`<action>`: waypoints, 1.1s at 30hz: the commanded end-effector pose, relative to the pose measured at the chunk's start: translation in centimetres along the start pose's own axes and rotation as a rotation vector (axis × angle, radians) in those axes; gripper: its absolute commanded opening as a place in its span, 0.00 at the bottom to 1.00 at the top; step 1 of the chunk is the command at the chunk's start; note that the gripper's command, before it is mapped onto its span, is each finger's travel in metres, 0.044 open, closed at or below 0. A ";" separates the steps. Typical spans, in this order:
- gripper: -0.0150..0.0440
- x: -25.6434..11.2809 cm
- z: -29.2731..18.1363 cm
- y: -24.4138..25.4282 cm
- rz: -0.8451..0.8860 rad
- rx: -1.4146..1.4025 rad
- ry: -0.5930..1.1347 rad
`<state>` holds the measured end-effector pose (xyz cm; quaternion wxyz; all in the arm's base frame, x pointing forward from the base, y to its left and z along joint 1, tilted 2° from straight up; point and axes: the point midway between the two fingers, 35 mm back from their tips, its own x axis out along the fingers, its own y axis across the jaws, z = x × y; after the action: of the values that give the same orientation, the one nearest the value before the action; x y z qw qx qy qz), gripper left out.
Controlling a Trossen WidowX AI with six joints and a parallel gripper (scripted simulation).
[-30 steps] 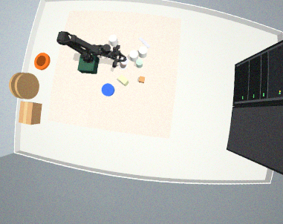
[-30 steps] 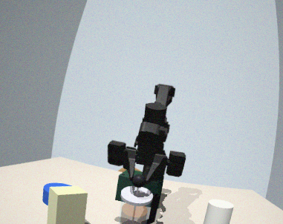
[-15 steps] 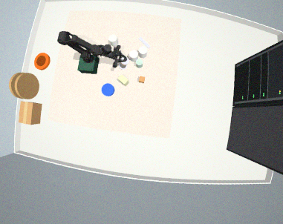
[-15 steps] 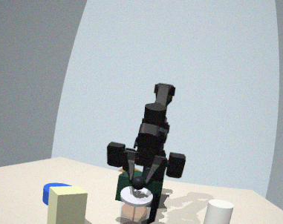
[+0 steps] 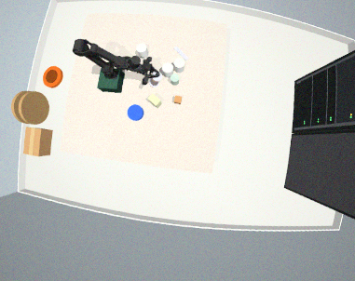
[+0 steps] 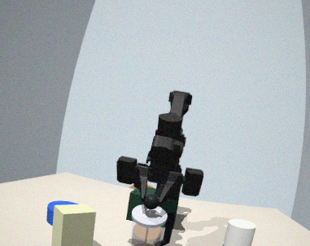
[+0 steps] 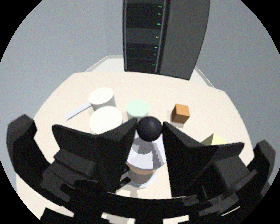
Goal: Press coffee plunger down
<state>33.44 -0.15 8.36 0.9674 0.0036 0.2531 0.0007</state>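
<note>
The coffee press, a clear cylinder with a pale grey lid (image 6: 138,217) (image 7: 140,159), stands upright in the exterior view. A brown layer (image 6: 146,232) shows inside it. The black plunger knob (image 6: 151,201) (image 7: 149,130) is low, just above the lid, with almost no rod visible between them. My gripper (image 6: 152,199) (image 7: 149,123) is shut on the knob, a fingertip on each side of it. In the top view the arm largely covers the press. The plunger's disc cannot be told clearly from the brown contents.
Two white cylinders (image 5: 168,69) (image 7: 106,120) and a mint cylinder (image 5: 174,78) (image 7: 137,109) stand close beyond the press. Another white cylinder (image 5: 142,50) (image 6: 240,234) stands aside. A yellow block (image 5: 154,100) (image 6: 74,228), an orange cube (image 5: 177,100) (image 7: 180,114) and a blue disc (image 5: 135,113) are nearby.
</note>
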 end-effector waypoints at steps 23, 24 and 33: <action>1.00 -0.3 0.3 0.0 0.000 0.000 0.002; 1.00 -0.6 0.5 0.0 0.000 0.001 0.003; 1.00 -6.9 4.2 -0.2 -0.003 0.008 0.017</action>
<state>31.41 -0.39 12.90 0.9659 0.0056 0.2589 -0.0020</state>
